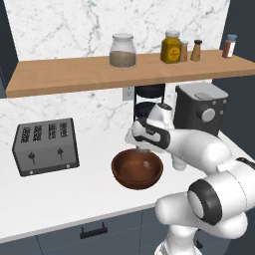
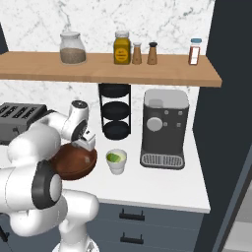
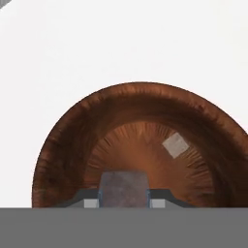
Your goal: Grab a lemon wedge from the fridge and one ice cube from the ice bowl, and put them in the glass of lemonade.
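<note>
Hand view: an ice cube [image 3: 123, 188] is being held between the two narrowly set finger tips of the gripper [image 3: 123, 203], whose jaws are closed onto the cube's side faces. The cube is being carried well above the floor of the ice bowl [image 3: 63, 145], and a second ice cube [image 3: 175, 145] is lying loose on the bowl floor, apart from the held one.

In the left base view the gripper [image 1: 144, 148] is being pointed downward over the ice bowl [image 1: 137, 170]. The glass of lemonade [image 2: 116, 161] is standing just beside the ice bowl [image 2: 74, 161] in the right base view, with something yellow-green, judged to be the lemon wedge [image 2: 113, 158], already lying in it.

Risks are being judged as follows: the cube is small and smooth, so it could be squeezed out of the grip during the lift; a low transfer could see the bowl rim struck; a careless release could see the light glass tipped or the cube dropped onto the counter [image 2: 162, 184].

The held cube is being presented squarely, a flat face toward the camera; no long axis is being shown.
</note>
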You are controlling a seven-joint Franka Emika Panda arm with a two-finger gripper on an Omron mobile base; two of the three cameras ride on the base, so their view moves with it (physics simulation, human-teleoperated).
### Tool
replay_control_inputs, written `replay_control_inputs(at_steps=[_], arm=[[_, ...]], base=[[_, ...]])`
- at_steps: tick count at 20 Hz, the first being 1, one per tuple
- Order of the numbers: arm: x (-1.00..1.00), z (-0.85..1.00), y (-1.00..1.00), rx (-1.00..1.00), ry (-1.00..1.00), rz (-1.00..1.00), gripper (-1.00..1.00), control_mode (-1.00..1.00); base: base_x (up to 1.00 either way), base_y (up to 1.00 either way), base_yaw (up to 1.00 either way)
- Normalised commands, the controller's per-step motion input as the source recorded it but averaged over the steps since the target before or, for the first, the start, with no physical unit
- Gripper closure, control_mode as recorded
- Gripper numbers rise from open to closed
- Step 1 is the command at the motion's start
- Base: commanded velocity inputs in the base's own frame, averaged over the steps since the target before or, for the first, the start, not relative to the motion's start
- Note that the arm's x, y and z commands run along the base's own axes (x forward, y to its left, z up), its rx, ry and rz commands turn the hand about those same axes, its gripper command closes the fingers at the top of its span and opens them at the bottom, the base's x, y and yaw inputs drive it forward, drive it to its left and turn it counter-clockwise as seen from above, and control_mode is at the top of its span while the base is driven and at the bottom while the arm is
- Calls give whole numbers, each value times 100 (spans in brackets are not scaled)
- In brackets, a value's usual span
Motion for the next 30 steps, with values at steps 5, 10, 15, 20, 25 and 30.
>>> replay_control_inputs(at_steps=[5, 10, 15, 20, 25, 30], arm=[[-63, 43, -36, -8, -7, 0, 100, -100], [-55, 75, -58, -35, -8, 9, 100, -100], [-3, 18, -82, -19, -1, 11, 100, -100], [11, 0, -97, 0, -11, 5, 100, -100], [21, 0, -46, 0, -6, 6, 100, -100], [7, 0, -2, 0, 0, 1, 100, -100]], base=[[0, 0, 0], [0, 0, 0], [0, 0, 0], [0, 0, 0], [0, 0, 0], [0, 0, 0]])
